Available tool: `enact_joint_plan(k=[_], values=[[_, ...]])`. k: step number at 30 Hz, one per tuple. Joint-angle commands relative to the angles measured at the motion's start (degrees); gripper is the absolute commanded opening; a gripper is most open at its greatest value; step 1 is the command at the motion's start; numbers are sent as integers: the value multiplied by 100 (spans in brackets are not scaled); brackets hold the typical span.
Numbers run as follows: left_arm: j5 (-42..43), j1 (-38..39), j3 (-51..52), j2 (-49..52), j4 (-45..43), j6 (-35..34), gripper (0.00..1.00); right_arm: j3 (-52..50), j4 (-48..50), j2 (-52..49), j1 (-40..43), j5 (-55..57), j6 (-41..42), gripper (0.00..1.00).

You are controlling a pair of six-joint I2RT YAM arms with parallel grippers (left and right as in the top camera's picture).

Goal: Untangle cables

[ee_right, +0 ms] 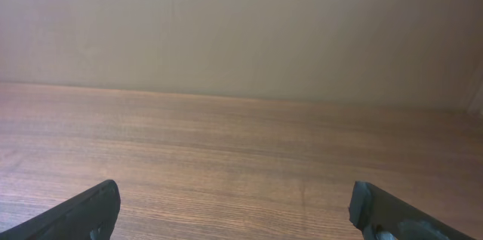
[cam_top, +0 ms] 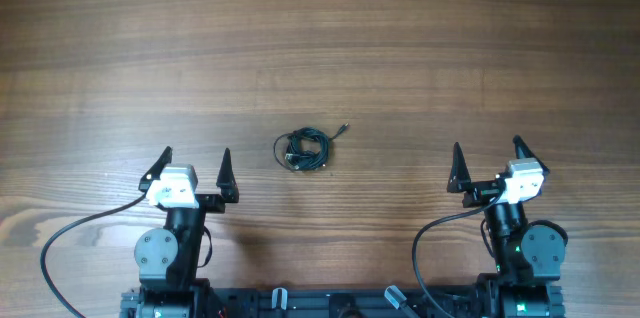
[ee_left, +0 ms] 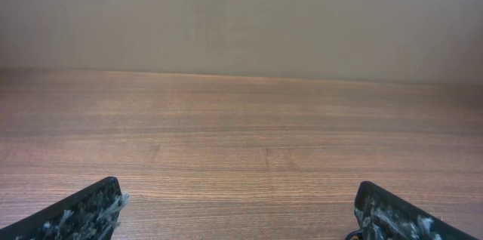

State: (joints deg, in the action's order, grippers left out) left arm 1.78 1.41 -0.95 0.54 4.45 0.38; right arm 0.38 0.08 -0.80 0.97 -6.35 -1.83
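The cables (cam_top: 303,149) lie as a small black bunched knot on the wooden table (cam_top: 320,38), near its middle, with one plug end (cam_top: 344,128) sticking out to the upper right. My left gripper (cam_top: 195,162) stands open to the lower left of the knot, nothing between its fingers. My right gripper (cam_top: 488,156) stands open well to the right of it, also holding nothing. In the left wrist view the gripper (ee_left: 238,213) shows bare wood between wide-apart fingertips (ee_left: 94,208). In the right wrist view the gripper (ee_right: 232,208) shows the same. Only the left wrist view shows a bit of the cables, at the bottom by the right finger.
Thin black cables (cam_top: 70,238) run from each gripper toward the near table edge. A plain beige wall (ee_left: 241,13) rises behind the far edge of the table. Wood surface stretches around the knot on all sides.
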Motion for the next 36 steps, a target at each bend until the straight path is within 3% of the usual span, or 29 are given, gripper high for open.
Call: enact_joint_plan(k=[1,11,26,32,36], values=[[70,-31,61,-33,-22,90,100,-9,26,-17,28,52,-76,100],[-339,-31,61,-31,-221,90,100,-9,26,-17,28,52,-76,100],[-579,-31,28,-24,-2898,92,100,-9,26,-17,28,52,-81,100],[-575,-31,-367,280,-2911,90,100,-9,26,-17,28,52,-79,100],[-339,-31,-1147,1064,-2496,17,100,-9,26,-17,28,52,-76,100]])
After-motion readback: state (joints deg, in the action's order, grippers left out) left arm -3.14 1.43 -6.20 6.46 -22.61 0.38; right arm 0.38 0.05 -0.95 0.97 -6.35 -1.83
